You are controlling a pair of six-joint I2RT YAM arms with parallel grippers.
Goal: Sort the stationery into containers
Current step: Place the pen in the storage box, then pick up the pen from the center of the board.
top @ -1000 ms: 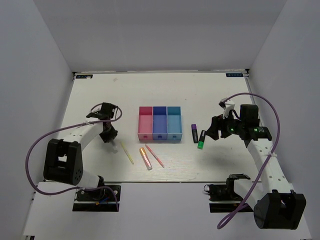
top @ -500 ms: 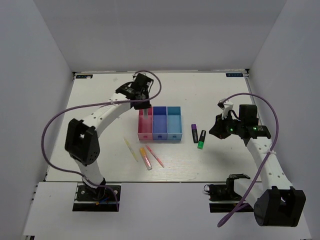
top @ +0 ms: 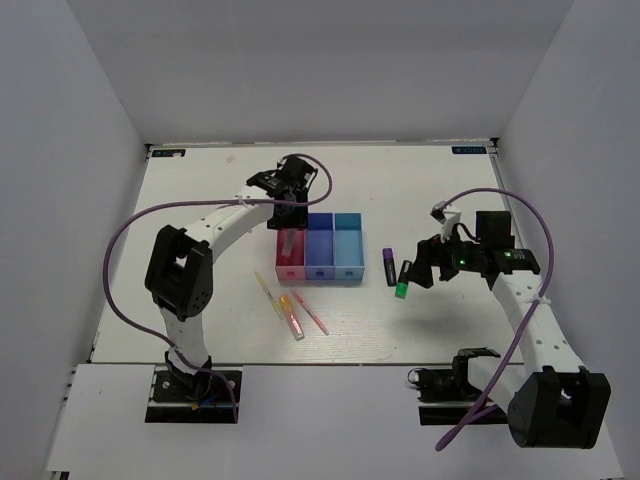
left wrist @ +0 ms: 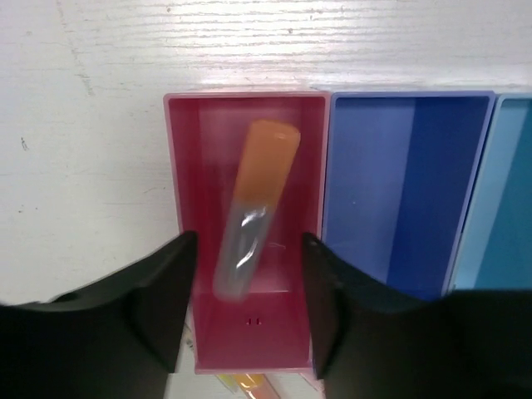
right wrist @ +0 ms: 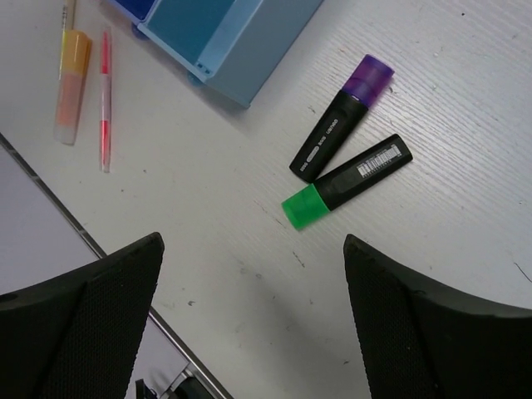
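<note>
Left gripper (left wrist: 247, 258), jaws parted wide and gripping nothing, I am hovering over pink-red bin (left wrist: 245, 97), orange-capped pen (left wrist: 258, 199) lying inside beneath.

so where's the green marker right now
Top view, right side: the green marker lies on the table just right of the purple marker, both right of the light blue bin.

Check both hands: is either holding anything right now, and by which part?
Nothing is held. The left hand is open, its fingers clear of the orange-capped pen in the pink-red bin; the right hand is open and empty.
</note>
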